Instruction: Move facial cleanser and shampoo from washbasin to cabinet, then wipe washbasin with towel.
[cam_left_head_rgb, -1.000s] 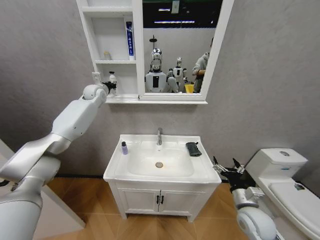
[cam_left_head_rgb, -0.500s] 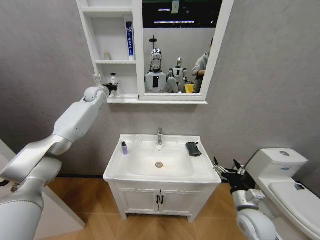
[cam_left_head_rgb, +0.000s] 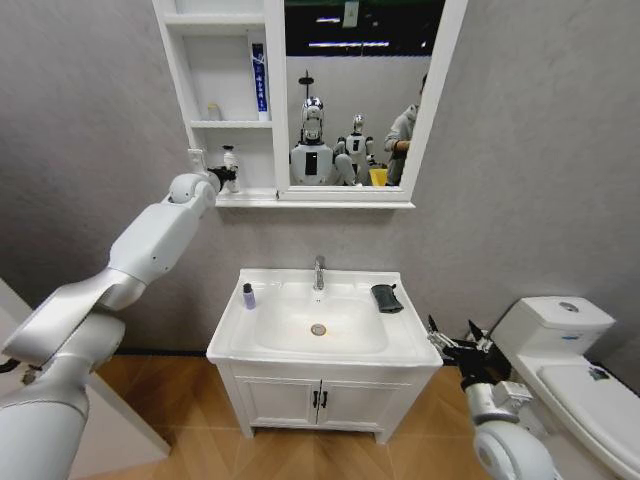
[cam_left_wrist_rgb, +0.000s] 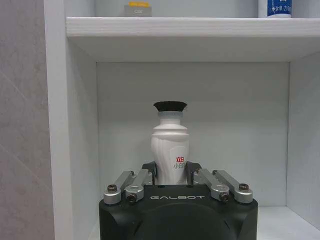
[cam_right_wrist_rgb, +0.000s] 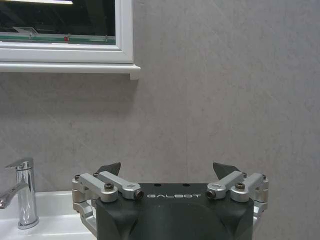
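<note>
At upper left of the head view, the left end effector (cam_left_head_rgb: 222, 176) reaches into the lowest open shelf of the cabinet (cam_left_head_rgb: 220, 198), its fingers narrow around a white bottle (cam_left_wrist_rgb: 170, 148) with a dark cap, standing upright. Lower centre, a small dark bottle (cam_left_head_rgb: 249, 296) stands on the washbasin (cam_left_head_rgb: 300, 345) rim's left, the towel (cam_left_head_rgb: 387, 298) on its right. At lower right, the right end effector (cam_left_head_rgb: 455, 338) hangs wide apart beside the basin.
</note>
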